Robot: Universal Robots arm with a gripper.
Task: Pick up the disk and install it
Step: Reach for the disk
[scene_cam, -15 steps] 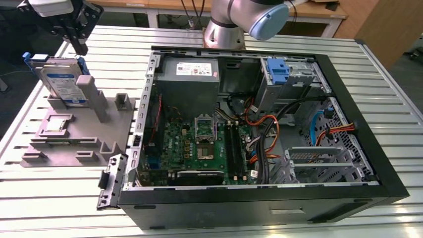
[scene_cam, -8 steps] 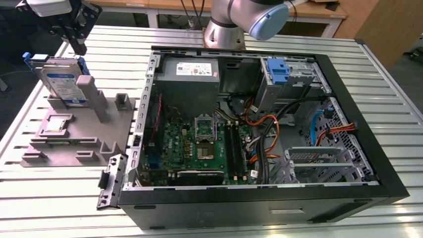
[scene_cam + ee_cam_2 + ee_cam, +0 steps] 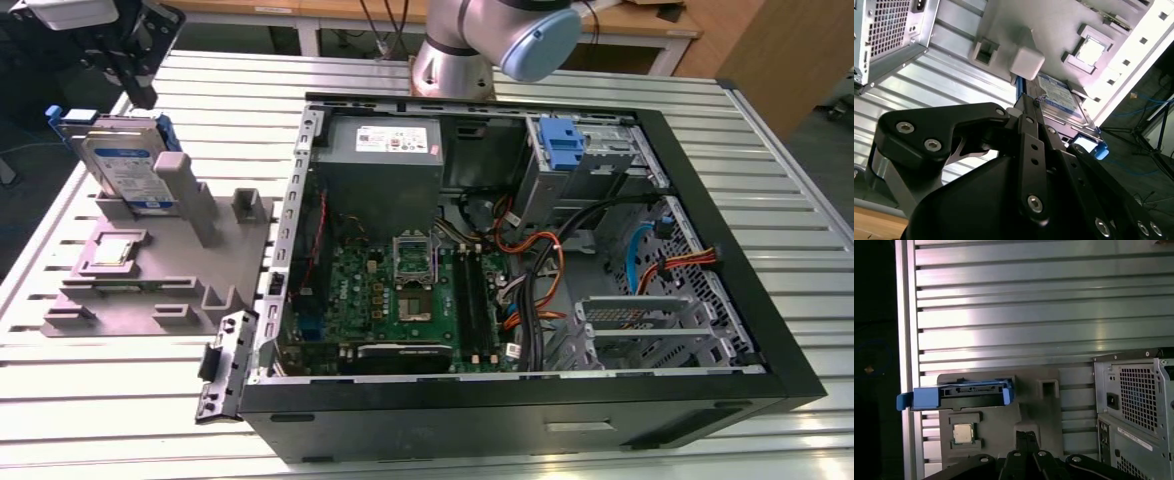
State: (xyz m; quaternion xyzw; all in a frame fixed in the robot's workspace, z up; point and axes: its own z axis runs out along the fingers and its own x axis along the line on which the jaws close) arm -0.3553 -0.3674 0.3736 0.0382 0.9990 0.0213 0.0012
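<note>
**Closed claw above the racked drive**

In the first wrist view the black gripper (image 3: 1026,436) has its fingers pressed together on nothing, pointing down over the grey plastic holder (image 3: 999,415). Just beyond, the disk (image 3: 960,395), a silver-grey hard drive in blue bracket rails, shows edge-on. The second wrist view adds its white-and-blue label. The exterior view shows it upright in that holder, beside the open black computer case (image 3: 747,250). The silver arm (image 3: 461,55) reaches across from behind the case.
</note>
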